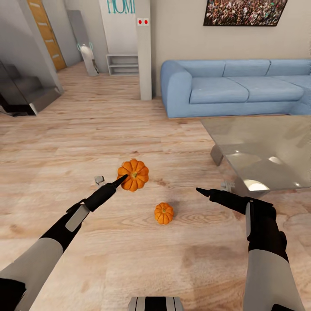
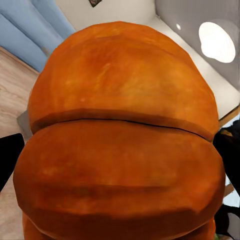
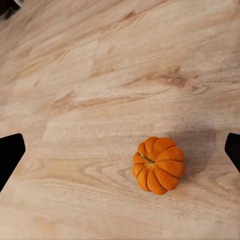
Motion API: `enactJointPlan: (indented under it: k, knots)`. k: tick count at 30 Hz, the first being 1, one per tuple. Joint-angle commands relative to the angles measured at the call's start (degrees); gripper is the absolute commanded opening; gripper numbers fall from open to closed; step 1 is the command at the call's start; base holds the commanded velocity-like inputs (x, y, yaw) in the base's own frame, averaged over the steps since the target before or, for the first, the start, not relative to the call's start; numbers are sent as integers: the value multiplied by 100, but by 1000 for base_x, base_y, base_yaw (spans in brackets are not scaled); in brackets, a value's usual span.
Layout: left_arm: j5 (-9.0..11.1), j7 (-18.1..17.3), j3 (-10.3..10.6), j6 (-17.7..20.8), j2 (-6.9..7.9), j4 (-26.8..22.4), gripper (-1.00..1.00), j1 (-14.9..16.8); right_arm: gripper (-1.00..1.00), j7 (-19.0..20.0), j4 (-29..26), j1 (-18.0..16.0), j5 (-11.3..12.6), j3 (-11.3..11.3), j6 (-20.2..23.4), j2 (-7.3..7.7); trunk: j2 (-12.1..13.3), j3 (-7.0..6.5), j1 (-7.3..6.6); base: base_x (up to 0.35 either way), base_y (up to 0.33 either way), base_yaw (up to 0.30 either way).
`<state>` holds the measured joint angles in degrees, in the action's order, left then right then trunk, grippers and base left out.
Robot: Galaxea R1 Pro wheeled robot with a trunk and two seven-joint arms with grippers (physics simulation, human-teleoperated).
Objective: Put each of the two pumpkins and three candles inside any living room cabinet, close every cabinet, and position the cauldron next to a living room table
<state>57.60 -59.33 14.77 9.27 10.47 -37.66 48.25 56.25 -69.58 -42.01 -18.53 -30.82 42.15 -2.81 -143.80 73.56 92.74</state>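
Head view puts your left gripper (image 1: 122,179) against the bigger pumpkin (image 1: 134,174), whose ribs crowd the left wrist view, so you appear to grip it. Your right gripper (image 1: 199,190) spreads wide above the smaller pumpkin (image 3: 158,165) on the floor (image 1: 86,129), table (image 1: 276,142) beyond.

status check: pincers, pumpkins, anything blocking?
Left pincer shut on the bigger pumpkin. Right pincer open, empty. Smaller pumpkin on the floor. Glass table close on the right.
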Motion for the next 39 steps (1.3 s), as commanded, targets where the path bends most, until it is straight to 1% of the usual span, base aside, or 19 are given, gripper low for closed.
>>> enactJointPlan:
  k: [1,3,9,12,16,20,39]
  knots:
    - [-10,1,-29,1,1,-1,-100,0,100,0,1,0,-2,1,-1,0,2,-23,-2,0,0,0]
    - [-12,-8,-73,-2,5,-3,-100,0,100,0,4,0,-2,3,-3,0,4,-67,-7,0,0,0]
    - [-19,-33,-76,-36,15,-5,-100,1,100,0,0,0,-2,-1,-3,0,12,-200,-23,0,0,0]
    - [-21,-102,-65,-72,9,-4,-100,-12,100,0,-2,0,-2,0,-3,0,12,-200,-23,0,0,0]
    - [-22,-383,-69,-59,8,7,-100,-16,100,0,-2,0,-2,4,-1,0,12,-200,-23,46,0,0]
    - [-21,-439,-71,-48,8,6,-100,-17,100,0,-3,0,-6,5,-3,0,12,-200,-23,285,0,0]
    - [-28,-448,-62,-56,8,12,-100,-17,100,0,-3,0,-2,6,-5,0,12,-200,-23,333,0,0]
